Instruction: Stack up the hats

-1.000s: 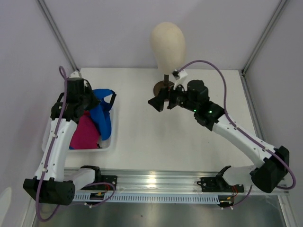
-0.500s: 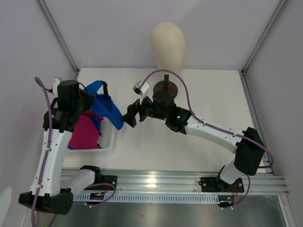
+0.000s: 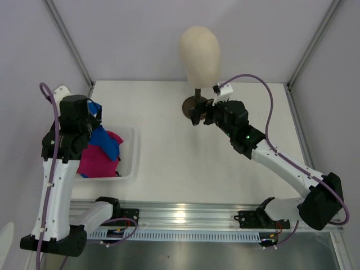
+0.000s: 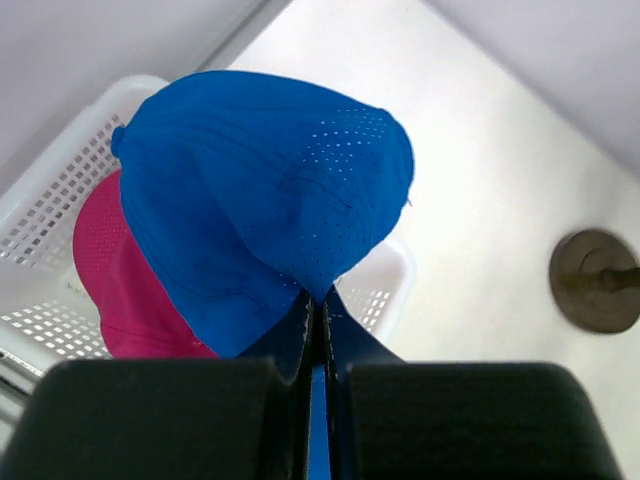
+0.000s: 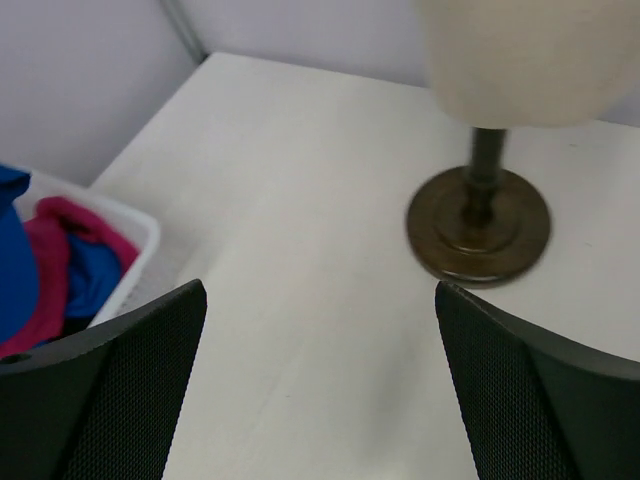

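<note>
My left gripper [image 4: 318, 300] is shut on a fold of a bright blue hat [image 4: 260, 190], which hangs from it over the white basket [image 4: 392, 280]. A magenta pink hat [image 4: 105, 290] lies in the basket beneath and partly behind it. From above, the left gripper [image 3: 89, 125] is over the basket's far left part, with the blue hat [image 3: 107, 142] draped on the pink hat [image 3: 101, 162]. My right gripper [image 5: 320, 292] is open and empty above bare table, beside the mannequin stand; in the top view the right gripper [image 3: 197, 114] points left.
A cream mannequin head [image 3: 199, 53] on a dark round stand [image 3: 193, 105] is at the back centre, close to my right fingers [image 5: 545, 400]. The basket [image 3: 130, 154] sits at the left, and more blue fabric [image 5: 92, 275] lies inside it. Enclosure walls surround the table.
My right arm has swung back from near the basket to the mannequin stand, still open. My left gripper has carried the blue hat left and back over the basket.
</note>
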`<action>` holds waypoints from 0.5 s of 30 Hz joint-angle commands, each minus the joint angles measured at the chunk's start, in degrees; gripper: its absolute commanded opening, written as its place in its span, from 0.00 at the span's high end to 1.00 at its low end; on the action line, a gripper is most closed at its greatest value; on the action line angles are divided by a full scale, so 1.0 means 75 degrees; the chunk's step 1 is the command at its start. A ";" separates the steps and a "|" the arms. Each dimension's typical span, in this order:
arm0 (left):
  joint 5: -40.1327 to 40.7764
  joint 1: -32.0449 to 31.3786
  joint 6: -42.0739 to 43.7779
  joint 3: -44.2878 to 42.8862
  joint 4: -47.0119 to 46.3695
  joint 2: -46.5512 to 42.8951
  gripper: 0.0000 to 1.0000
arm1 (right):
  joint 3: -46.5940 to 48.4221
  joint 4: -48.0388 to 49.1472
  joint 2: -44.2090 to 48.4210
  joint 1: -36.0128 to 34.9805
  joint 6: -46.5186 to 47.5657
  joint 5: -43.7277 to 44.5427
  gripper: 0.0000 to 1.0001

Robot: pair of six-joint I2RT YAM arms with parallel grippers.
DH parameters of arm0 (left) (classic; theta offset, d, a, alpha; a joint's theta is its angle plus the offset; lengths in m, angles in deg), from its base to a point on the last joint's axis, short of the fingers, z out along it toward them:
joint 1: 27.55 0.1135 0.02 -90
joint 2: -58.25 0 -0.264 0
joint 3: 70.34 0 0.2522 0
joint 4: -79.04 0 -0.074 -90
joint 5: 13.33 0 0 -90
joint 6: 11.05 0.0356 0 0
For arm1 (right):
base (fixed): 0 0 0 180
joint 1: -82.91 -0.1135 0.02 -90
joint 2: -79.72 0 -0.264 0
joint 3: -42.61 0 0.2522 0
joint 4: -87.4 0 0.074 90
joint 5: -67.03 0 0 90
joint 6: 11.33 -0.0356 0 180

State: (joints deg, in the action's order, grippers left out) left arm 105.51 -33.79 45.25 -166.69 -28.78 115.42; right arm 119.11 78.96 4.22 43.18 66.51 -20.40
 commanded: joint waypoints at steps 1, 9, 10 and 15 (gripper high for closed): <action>-0.0539 -0.0035 0.0779 0.0276 0.0251 0.0814 0.99 | -0.0500 0.0123 0.0457 0.0082 0.0366 0.1635 0.01; -0.0963 -0.0199 0.0460 0.1380 -0.0042 0.1366 0.79 | -0.2504 0.1387 0.1231 0.1239 0.0194 0.1802 0.00; -0.0963 -0.0199 0.0531 0.1263 -0.0019 0.1343 0.70 | -0.2610 0.1434 0.1231 0.1404 0.0030 0.1791 0.01; -0.1126 -0.0199 0.1011 0.0315 -0.0077 0.1039 0.10 | -0.2635 0.1458 0.1360 0.2097 -0.0184 0.1299 0.00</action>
State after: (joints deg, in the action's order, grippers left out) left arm 98.25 -35.06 50.13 -158.05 -27.49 126.89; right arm 98.13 83.79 12.52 57.41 66.25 -9.71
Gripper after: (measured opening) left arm 0.867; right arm 0.993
